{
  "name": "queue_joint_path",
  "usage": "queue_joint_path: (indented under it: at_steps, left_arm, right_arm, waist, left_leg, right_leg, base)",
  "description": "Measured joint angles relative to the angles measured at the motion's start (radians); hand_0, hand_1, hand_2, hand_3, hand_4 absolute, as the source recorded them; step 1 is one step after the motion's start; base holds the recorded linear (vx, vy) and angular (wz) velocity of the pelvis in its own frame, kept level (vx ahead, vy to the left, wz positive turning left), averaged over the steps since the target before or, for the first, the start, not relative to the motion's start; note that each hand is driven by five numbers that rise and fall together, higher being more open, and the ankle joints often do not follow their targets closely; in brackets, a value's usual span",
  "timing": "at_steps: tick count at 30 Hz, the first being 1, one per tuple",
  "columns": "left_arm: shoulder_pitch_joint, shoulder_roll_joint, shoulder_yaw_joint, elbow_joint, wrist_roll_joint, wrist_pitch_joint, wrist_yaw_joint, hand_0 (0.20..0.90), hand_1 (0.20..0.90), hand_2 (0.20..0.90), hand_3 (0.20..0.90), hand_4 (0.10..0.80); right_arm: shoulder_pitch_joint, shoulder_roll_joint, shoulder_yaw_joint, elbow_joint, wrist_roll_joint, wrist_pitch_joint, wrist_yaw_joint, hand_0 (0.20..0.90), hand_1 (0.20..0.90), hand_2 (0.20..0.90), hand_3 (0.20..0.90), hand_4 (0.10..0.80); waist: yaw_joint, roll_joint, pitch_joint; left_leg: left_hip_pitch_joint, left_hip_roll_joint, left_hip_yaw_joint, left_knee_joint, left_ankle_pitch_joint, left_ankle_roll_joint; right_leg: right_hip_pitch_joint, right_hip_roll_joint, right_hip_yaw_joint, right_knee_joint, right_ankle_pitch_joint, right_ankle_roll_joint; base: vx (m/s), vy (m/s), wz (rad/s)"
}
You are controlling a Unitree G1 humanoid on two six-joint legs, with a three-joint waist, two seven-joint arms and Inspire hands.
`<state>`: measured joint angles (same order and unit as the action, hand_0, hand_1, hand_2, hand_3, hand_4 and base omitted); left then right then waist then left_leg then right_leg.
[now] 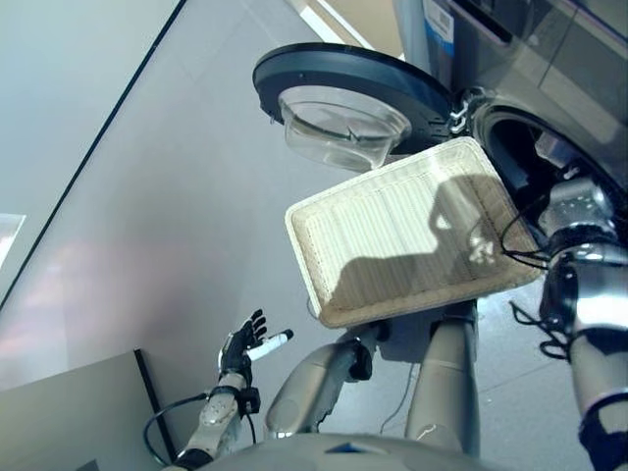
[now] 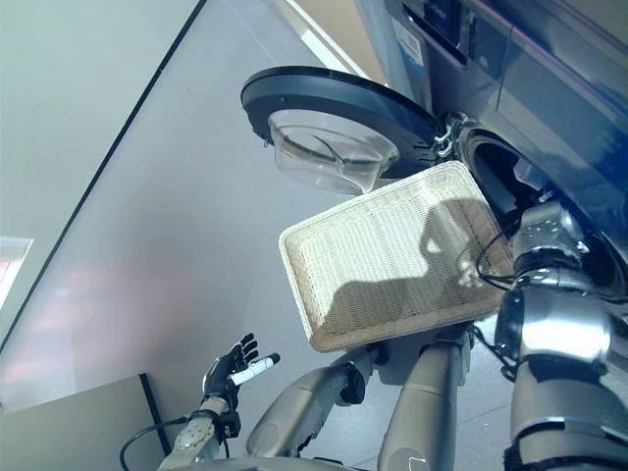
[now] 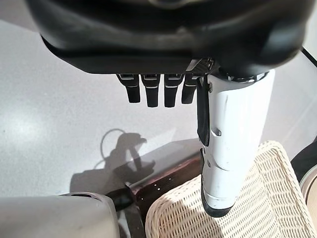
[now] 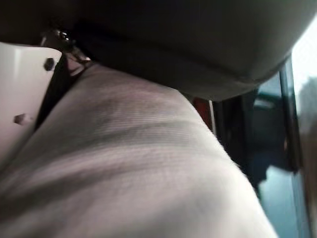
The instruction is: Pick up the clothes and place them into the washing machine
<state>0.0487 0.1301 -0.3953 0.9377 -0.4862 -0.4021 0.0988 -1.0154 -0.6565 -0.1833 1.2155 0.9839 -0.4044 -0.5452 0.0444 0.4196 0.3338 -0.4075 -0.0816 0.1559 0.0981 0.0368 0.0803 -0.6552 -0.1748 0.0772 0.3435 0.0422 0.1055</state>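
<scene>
The shallow wicker basket [image 1: 412,235] sits beside the washing machine [image 1: 549,59] with no clothes in it. It also shows in the left wrist view [image 3: 257,208], on the dark brown box [image 3: 163,181]. The machine's round door [image 1: 343,88] hangs open over the basket's far edge. My right arm [image 1: 579,226] reaches over the basket's right end into the drum opening [image 1: 515,147]. In the right wrist view my right hand [image 4: 198,39] lies against a pale grey cloth [image 4: 129,168]. My left hand [image 1: 240,348] hangs open and empty at the lower left, away from the basket.
A pale grey block [image 1: 69,412] stands at the lower left, close to my left arm. The grey floor [image 1: 147,216] stretches to the left of the basket and door, crossed by a dark line [image 1: 88,157].
</scene>
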Motion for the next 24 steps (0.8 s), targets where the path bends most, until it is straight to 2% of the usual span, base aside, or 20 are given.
queue_joint_path:
  at_steps: [4,5,6,11,12,22,23,24]
  left_arm:
    - [0.003,0.000,0.000,0.003,-0.002,-0.001,-0.003,0.900,0.900,0.900,0.900,0.800]
    - [0.003,0.000,0.001,0.003,-0.002,-0.001,-0.003,0.900,0.900,0.900,0.900,0.800]
    - [0.003,0.000,0.001,0.004,-0.002,-0.001,-0.003,0.900,0.900,0.900,0.900,0.800]
    - [0.005,0.000,0.001,0.004,-0.001,-0.008,-0.002,0.900,0.900,0.900,0.900,0.800]
    - [0.005,0.000,0.001,0.003,-0.001,-0.015,-0.002,0.900,0.900,0.900,0.900,0.800]
    - [0.005,0.000,0.001,0.004,-0.001,-0.023,-0.002,0.900,0.900,0.900,0.900,0.800]
    - [0.005,0.000,0.001,0.004,-0.001,-0.023,-0.002,0.900,0.900,0.900,0.900,0.800]
    - [0.005,0.000,0.001,0.004,-0.001,-0.023,-0.002,0.900,0.900,0.900,0.900,0.800]
  right_arm:
    - [0.016,0.032,-0.054,-0.052,0.011,-0.068,-0.020,0.900,0.900,0.900,0.900,0.800]
    - [0.016,0.032,-0.057,-0.053,0.011,-0.080,-0.023,0.447,0.447,0.447,0.447,0.476]
    - [0.016,0.032,-0.064,-0.053,0.011,-0.084,-0.027,0.200,0.200,0.200,0.200,0.300]
    - [0.042,0.050,-0.071,-0.109,0.007,-0.102,-0.049,0.200,0.200,0.200,0.200,0.300]
    - [0.042,0.051,-0.073,-0.112,0.007,-0.102,-0.048,0.900,0.900,0.900,0.900,0.800]
    - [0.042,0.055,-0.114,-0.124,0.015,-0.126,-0.049,0.900,0.900,0.900,0.900,0.800]
    - [0.042,0.058,-0.117,-0.124,0.025,-0.136,-0.049,0.200,0.200,0.200,0.200,0.300]
    - [0.040,0.062,-0.125,-0.124,0.027,-0.142,-0.051,0.200,0.200,0.200,0.200,0.300]
  waist:
    - [0.009,0.000,0.000]
    - [0.011,0.000,-0.001]
    - [0.013,0.000,-0.001]
    - [0.014,0.000,-0.001]
    - [0.015,0.001,-0.001]
    - [0.025,0.003,-0.003]
    - [0.026,0.004,-0.004]
    - [0.027,0.005,-0.005]
  left_leg:
    - [0.000,0.000,-0.003,0.000,0.000,0.000]
    - [0.000,0.000,-0.004,0.000,0.000,0.000]
    - [0.000,0.000,-0.004,0.000,0.000,0.000]
    - [0.000,0.001,-0.005,0.000,0.000,0.000]
    - [0.000,0.001,-0.006,0.000,0.000,0.000]
    - [0.000,-0.001,-0.008,0.000,0.001,-0.001]
    - [0.000,-0.001,-0.008,0.000,0.001,-0.001]
    - [0.000,-0.001,-0.008,0.000,0.001,-0.001]
  right_leg:
    - [0.002,-0.001,-0.002,0.001,0.000,0.000]
    - [0.002,-0.001,-0.002,0.001,0.000,0.000]
    - [0.002,-0.001,-0.002,0.001,0.000,0.000]
    - [0.002,-0.001,-0.007,0.003,-0.001,0.000]
    - [0.002,-0.001,-0.006,0.003,-0.001,0.000]
    - [0.003,-0.003,-0.006,0.003,-0.001,-0.001]
    - [0.003,-0.003,-0.006,0.004,-0.001,-0.001]
    - [0.003,-0.003,-0.006,0.003,-0.001,-0.001]
  base:
    - [0.008,0.004,0.02]
    - [0.000,0.000,0.00]
    - [0.000,0.000,0.00]
    - [0.000,0.000,0.00]
    - [0.000,0.000,0.00]
    - [0.000,0.000,0.00]
    - [0.000,0.000,0.00]
    - [0.000,0.000,0.00]
